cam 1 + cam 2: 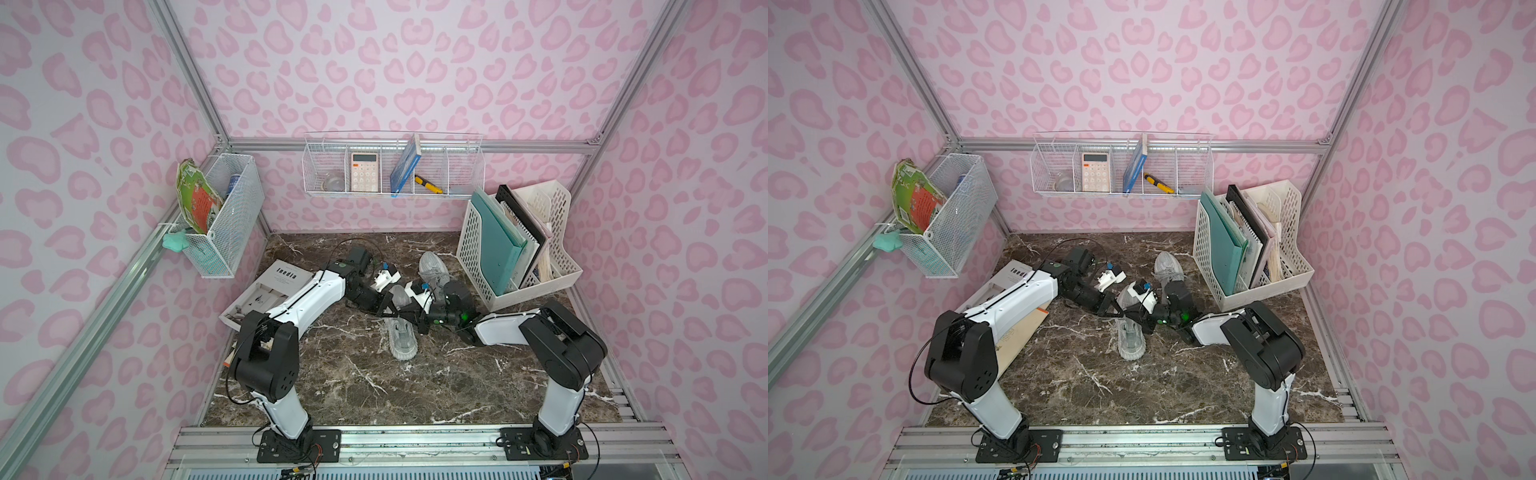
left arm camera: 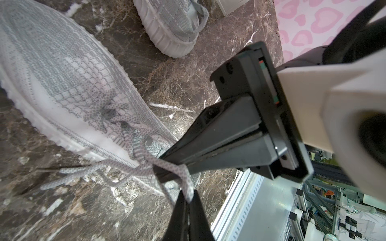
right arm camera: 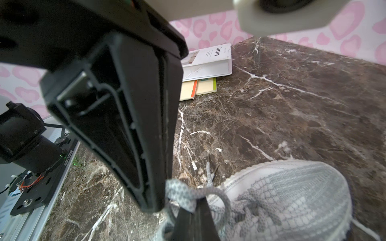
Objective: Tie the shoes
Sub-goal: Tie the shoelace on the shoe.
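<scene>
**Inspector:** Marble table [image 1: 374, 395]. Near shoe [image 1: 402, 340] lies centre, long axis running from the arm bases toward the back wall. Second shoe [image 1: 434, 266] lies beyond it.

**Clerk:** Grippers?

**Inspector:** Left gripper [image 2: 188, 200] and right gripper [image 2: 166, 160] are both clamped on its lace [image 2: 187, 179], tips just beside each other. Top views hide this; both wrist views show it.

Pink leopard-print walls [image 1: 415, 62] on an aluminium frame [image 1: 270, 145] enclose a dark marble tabletop [image 1: 374, 395] with white veins.
</scene>
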Robot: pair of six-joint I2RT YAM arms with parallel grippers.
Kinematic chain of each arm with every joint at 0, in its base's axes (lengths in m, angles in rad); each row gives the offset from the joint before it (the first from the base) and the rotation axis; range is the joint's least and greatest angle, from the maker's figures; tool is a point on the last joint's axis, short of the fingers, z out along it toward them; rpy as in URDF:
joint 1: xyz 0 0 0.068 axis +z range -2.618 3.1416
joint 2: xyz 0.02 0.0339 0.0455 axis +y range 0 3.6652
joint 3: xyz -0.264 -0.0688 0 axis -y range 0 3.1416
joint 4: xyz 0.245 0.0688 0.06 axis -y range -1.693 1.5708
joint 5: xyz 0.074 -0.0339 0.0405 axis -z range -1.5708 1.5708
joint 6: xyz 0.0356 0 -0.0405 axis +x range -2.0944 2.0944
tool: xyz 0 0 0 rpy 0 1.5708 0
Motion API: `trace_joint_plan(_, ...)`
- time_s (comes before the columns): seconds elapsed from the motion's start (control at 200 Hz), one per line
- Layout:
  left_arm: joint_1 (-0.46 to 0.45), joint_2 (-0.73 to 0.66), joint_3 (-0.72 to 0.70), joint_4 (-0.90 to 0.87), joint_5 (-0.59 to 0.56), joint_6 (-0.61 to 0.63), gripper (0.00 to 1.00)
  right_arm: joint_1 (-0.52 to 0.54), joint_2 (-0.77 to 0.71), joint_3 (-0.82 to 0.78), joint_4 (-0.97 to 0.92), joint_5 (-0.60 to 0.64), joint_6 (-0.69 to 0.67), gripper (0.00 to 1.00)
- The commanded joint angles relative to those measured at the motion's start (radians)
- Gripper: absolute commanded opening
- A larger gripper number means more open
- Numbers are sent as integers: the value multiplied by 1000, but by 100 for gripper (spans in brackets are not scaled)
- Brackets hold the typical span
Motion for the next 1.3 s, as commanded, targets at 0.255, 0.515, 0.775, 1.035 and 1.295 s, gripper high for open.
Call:
trace_joint_plan(0.255, 15, -14, -12, 35, -40, -29, 0, -36, -60, 1, -123, 26, -28, 0)
trace_joint_plan(0.515, 20, 1, -27, 58, -100, -51, 0, -38, -76, 94, -369, 69, -35, 0)
trace_joint_plan(0.775, 23, 14, -47, 101, -82, -66, 5, -31, -86, 180, -554, 149, -24, 0)
trace_joint_plan(1.035, 27, -24, -94, 169, -45, -113, 31, -29, -85, 192, -563, 148, -12, 0)
trace_joint_plan(1.295, 26, -52, -162, 238, -36, -154, 43, -29, -75, 196, -557, 142, -5, 0)
